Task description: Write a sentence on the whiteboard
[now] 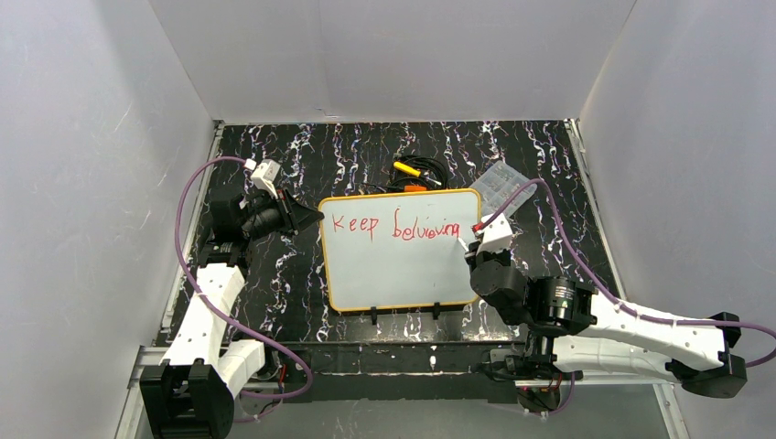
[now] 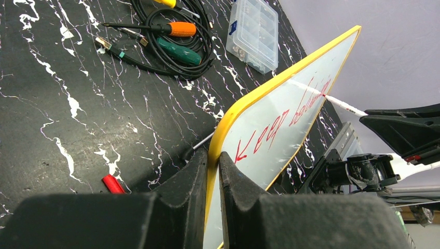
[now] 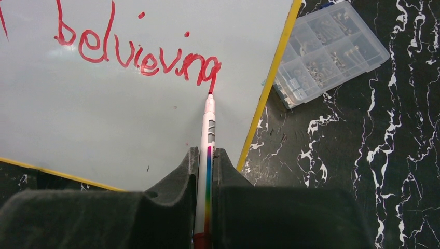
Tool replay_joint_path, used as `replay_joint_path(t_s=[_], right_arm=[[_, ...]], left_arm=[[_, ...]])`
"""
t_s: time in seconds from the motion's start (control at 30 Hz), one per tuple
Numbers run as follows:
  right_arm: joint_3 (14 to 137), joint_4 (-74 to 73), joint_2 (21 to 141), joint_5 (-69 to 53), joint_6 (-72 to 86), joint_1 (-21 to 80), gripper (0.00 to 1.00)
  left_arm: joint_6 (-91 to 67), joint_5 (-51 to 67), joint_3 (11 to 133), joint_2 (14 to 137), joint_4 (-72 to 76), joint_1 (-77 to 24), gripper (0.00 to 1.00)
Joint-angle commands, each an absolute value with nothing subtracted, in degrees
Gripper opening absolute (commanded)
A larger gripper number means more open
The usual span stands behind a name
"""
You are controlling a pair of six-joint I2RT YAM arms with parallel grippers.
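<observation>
Left end effector [image 2: 212,161]: jaws narrow, pinched on the yellow rim at the left edge of the whiteboard [image 1: 393,270]. One clamp point only.

Right end effector [image 3: 206,155]: closed tight on a slim marker [image 3: 209,124], barrel upright between the fingers, red tip on the tail of the last letter.

Sentence [image 1: 393,226]: red, reads "Keep belvieving", one line across the top of the board. Board lies mid-worktop [image 1: 274,274]; from the left wrist view I can tell that it sits raised at the clamped edge.

Risks from here, as I judge them:
- The line ends close to the right rim. Any further stroke rightward likely runs the tip off the board, toward the clear plastic box [image 3: 329,49] just beyond the corner. More words would need a fresh line below.
- Held at one edge, the board may pivot or slide under sideways pen drag; letters would skew.
- The marker is thin and smooth. Too much downward push could slide it up through the fingers or tilt it, and strokes would fade or skip.
- Fresh ink sits just above the free space. Dropping to a second line brings the fingers and wrist near it; a brush would smear "belvieving".
- The last letters are already crowded and overwritten, so legibility is marginal.
</observation>
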State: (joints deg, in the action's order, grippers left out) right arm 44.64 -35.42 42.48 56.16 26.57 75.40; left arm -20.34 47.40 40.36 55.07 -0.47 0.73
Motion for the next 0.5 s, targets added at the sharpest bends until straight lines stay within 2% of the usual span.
replay_joint_path(t_s=[0.0,0.47], right_arm=[[47.11,-38.61,42.86,54.42,28.80,75.23,0.01],[46.10,-32.30,43.63,50.88,27.04,75.21,0.01]], left_arm=[[-20.03,49.47,41.48,54.15,-1.76,-0.09,0.00],[-20.04,49.57,41.48,53.79,-1.76,-0.09,0.00]])
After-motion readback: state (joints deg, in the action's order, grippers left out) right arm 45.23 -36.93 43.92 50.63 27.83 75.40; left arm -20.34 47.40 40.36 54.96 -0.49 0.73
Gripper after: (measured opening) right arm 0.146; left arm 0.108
